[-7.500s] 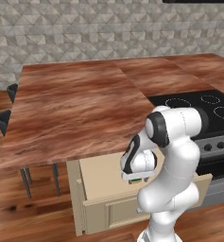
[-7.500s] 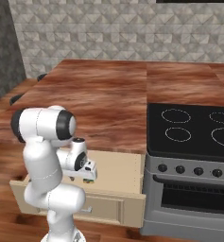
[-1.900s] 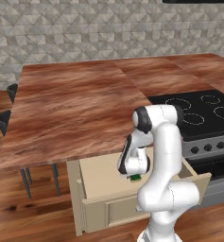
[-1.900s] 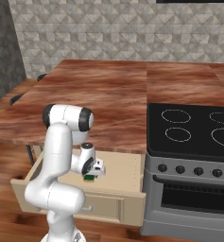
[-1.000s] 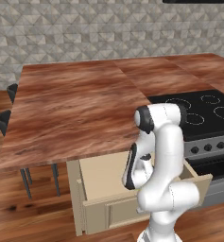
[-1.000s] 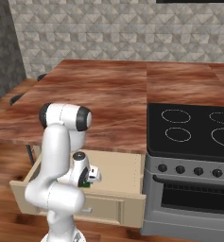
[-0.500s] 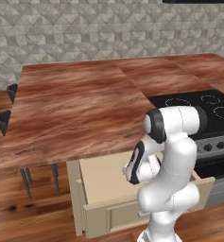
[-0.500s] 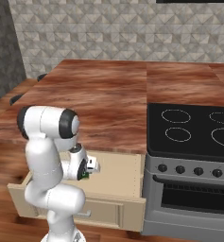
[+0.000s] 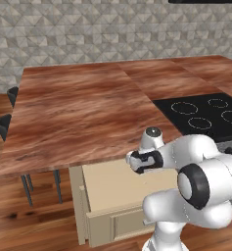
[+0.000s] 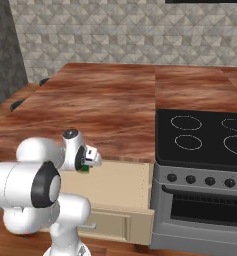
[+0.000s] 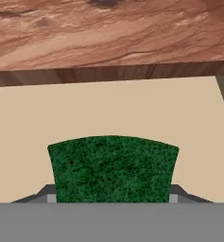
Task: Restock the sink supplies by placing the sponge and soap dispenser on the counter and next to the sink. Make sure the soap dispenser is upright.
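In a rendered kitchen, we see the white arm folded low in front of an open drawer [image 9: 118, 193], its gripper [image 10: 83, 169] hanging over the pale drawer floor just below the front edge of the counter [image 9: 83, 112]. The gripper is clamped on the sponge [image 11: 112, 169]: in the hand view the green block sits squarely between the two finger tips [image 11: 46, 193], which press against its left and right sides (its rough dark-green face is turned toward the camera). Behind it lies the beige bottom of the drawer, and beyond that the dark underside edge and reddish wood grain of the counter.

From the right base view we catch a small patch of green peeking out under the white hand, held above the drawer rather than resting on it, as far as we can tell. The drawer stands pulled out from the beige cabinet beneath the counter slab. To the robot's right sits the black stovetop [image 10: 205, 132] with its white rings, above a grey oven front with knobs [image 10: 200, 180]. A patterned grey tile wall [image 9: 88, 34] runs behind the counter, and dark stools [image 9: 7, 125] stand at its far left side.
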You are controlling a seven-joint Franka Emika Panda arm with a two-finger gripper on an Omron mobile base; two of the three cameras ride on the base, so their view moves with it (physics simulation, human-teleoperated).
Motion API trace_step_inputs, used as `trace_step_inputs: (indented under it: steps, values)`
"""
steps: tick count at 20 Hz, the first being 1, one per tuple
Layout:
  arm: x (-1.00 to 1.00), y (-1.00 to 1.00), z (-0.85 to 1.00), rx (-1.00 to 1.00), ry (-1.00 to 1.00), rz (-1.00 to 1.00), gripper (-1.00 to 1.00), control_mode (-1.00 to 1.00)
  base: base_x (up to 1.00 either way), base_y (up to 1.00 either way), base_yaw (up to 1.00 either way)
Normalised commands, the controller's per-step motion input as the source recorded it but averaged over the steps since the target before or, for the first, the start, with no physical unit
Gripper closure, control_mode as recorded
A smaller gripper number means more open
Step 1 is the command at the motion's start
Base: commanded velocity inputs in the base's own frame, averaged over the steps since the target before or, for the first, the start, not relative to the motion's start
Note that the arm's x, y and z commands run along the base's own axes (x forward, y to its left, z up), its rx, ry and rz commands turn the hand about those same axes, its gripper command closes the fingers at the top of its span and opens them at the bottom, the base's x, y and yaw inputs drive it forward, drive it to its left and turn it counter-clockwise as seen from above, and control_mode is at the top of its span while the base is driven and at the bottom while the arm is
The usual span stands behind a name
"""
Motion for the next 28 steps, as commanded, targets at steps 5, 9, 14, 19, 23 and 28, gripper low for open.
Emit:
trace_step_inputs:
  steps: [5,9,14,19,23,28]
  values:
    - [-0.63,-0.01,0.87,0.00,0.00,-0.08,1.00,-1.00,0.00,0.00,0.00]
    - [-0.77,-0.14,0.66,0.00,0.00,-0.09,1.00,-1.00,0.00,0.00,0.00]
    - [-0.64,-0.14,0.46,0.00,0.01,-0.10,1.00,-1.00,0.00,0.00,0.00]
    - [-0.31,-0.16,0.11,0.00,0.09,-0.10,1.00,-1.00,0.00,0.00,0.00]
    - [0.00,0.00,0.00,0.00,0.15,-0.07,1.00,-1.00,0.00,0.00,0.00]
    - [-0.01,0.02,0.00,-0.01,0.00,-0.01,1.00,-1.00,0.00,0.00,0.00]
